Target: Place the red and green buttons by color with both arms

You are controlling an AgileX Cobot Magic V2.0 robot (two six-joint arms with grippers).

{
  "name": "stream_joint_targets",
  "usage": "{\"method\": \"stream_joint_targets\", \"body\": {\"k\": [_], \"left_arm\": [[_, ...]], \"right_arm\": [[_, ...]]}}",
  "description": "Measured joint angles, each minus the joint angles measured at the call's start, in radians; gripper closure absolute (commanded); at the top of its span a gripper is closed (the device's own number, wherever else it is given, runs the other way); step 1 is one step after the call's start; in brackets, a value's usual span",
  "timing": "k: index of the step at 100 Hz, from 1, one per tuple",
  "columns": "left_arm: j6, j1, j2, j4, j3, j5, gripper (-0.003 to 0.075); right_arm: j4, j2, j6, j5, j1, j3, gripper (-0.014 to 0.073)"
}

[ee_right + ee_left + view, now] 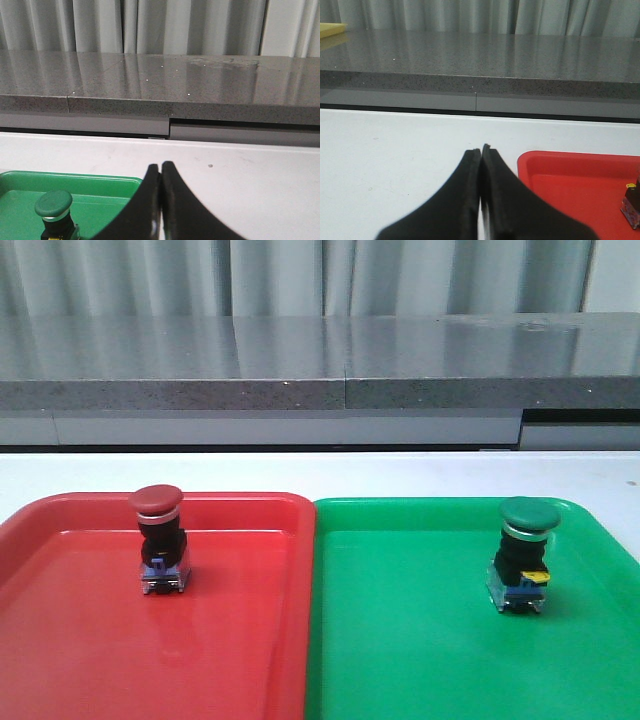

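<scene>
Buttons sorted | red mushroom-cap push-button (160, 540) upright in flat red plastic tray (60, 640) | green mushroom-cap push-button (525, 555) upright in green plastic tray (400, 660) | left gripper (481, 150), right gripper (160, 167) both pressed together, empty

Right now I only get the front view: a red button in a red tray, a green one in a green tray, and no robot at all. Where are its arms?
Observer: Out of your frame. The left wrist camera shows the left jaws pressed shut, holding nothing, outside the red tray.
Operator: And the other side?
Observer: The right jaws are shut and empty too, with the green button in the green tray beside them.
Operator: Anything else I miss?
Observer: A yellow object, only partly in view, lies on the grey counter behind the table.
</scene>
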Motion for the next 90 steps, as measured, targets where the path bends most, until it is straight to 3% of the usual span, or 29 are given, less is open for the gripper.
{"method": "stream_joint_targets", "body": {"k": [90], "left_arm": [[0.0, 0.0, 0.0, 0.0, 0.0, 0.001, 0.0741]], "right_arm": [[0.0, -0.045, 0.005, 0.061, 0.0, 0.002, 0.0658]]}}
